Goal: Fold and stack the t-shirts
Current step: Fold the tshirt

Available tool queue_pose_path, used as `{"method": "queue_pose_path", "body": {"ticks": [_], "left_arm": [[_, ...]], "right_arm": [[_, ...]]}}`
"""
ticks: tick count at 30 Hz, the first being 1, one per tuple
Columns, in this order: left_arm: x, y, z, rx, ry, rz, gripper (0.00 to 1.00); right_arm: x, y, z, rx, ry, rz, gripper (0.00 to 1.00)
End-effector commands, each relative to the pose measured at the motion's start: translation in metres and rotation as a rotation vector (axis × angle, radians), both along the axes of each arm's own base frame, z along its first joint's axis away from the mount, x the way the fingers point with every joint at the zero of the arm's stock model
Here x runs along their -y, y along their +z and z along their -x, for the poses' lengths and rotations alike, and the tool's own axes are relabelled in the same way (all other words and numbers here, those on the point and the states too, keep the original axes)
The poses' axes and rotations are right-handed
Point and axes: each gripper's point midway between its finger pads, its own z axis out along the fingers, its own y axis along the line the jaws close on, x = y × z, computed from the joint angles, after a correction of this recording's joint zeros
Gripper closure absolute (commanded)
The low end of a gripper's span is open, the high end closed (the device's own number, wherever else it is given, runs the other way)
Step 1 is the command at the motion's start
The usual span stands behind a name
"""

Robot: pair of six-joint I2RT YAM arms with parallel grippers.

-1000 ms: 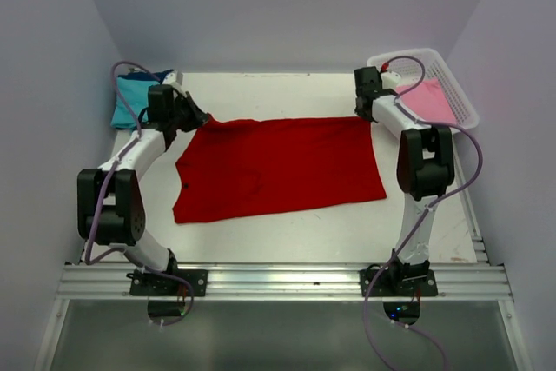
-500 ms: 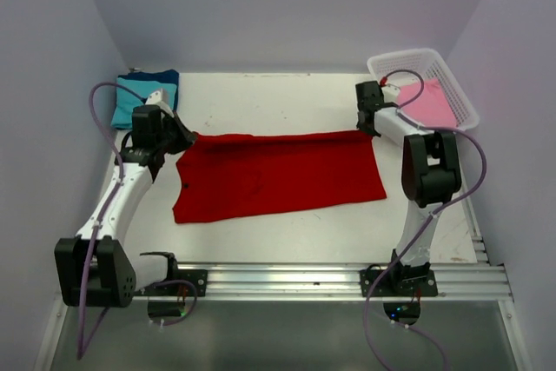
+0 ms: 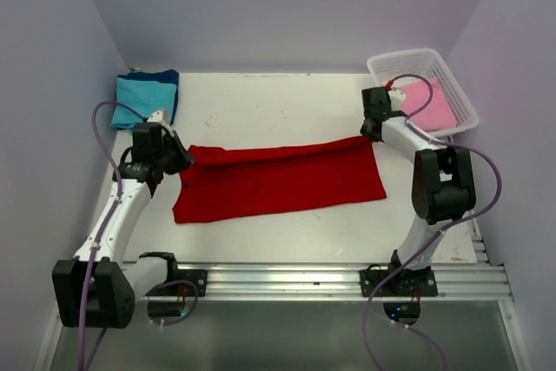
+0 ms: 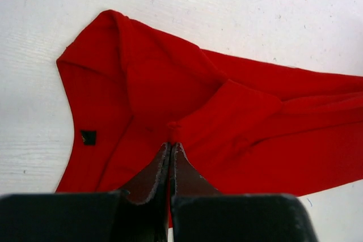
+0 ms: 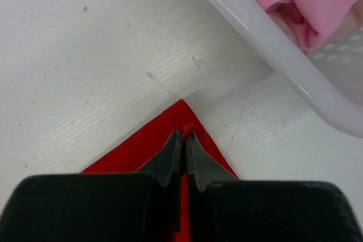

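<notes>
The red t-shirt (image 3: 278,182) lies spread across the middle of the table, its far edge lifted and rolled toward the front. My left gripper (image 3: 184,159) is shut on the shirt's far left edge; in the left wrist view the jaws (image 4: 172,145) pinch a fold of red cloth (image 4: 227,117). My right gripper (image 3: 370,134) is shut on the shirt's far right corner, seen pinched in the right wrist view (image 5: 183,134). A teal t-shirt (image 3: 139,97) lies on a dark blue one (image 3: 167,78) at the far left. A pink t-shirt (image 3: 430,103) lies in the basket.
A white lattice basket (image 3: 452,76) stands at the far right corner, close behind my right gripper; its rim shows in the right wrist view (image 5: 272,43). White walls enclose the table on three sides. A metal rail (image 3: 278,280) runs along the front edge.
Both grippers have pulled the red shirt's far edge toward the front, folding it over the near part. Both arms drew back with it.
</notes>
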Motion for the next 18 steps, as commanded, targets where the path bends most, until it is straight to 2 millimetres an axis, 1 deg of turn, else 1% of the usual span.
{"method": "queue_pose_path", "body": {"ticks": [1,2,4,5,7,8,14,18], "left_arm": [[-0.005,0.002,0.006,0.010,-0.001,-0.023,1.00],[-0.005,0.001,0.007,0.005,-0.002,-0.024,1.00],[-0.006,-0.003,0.011,-0.008,0.001,-0.027,1.00],[-0.006,-0.004,0.012,-0.008,0.000,-0.028,1.00],[-0.006,-0.006,0.015,-0.019,0.002,-0.028,1.00],[-0.006,-0.006,0.016,-0.022,0.002,-0.028,1.00],[-0.007,-0.008,0.024,-0.037,0.007,-0.029,1.00],[-0.006,-0.011,0.029,-0.048,0.007,-0.025,1.00]], "right_arm": [[-0.001,0.025,0.001,0.072,0.016,-0.014,1.00],[-0.002,0.021,0.005,0.061,0.022,-0.019,1.00],[-0.001,0.023,0.009,0.064,0.026,-0.023,1.00],[-0.002,0.019,0.013,0.052,0.030,-0.025,1.00],[-0.003,0.020,0.016,0.054,0.035,-0.029,1.00],[-0.003,0.015,0.020,0.040,0.037,-0.027,1.00],[-0.005,0.005,0.038,0.013,0.048,-0.035,1.00],[-0.005,0.003,0.045,0.010,0.050,-0.033,1.00]]}}
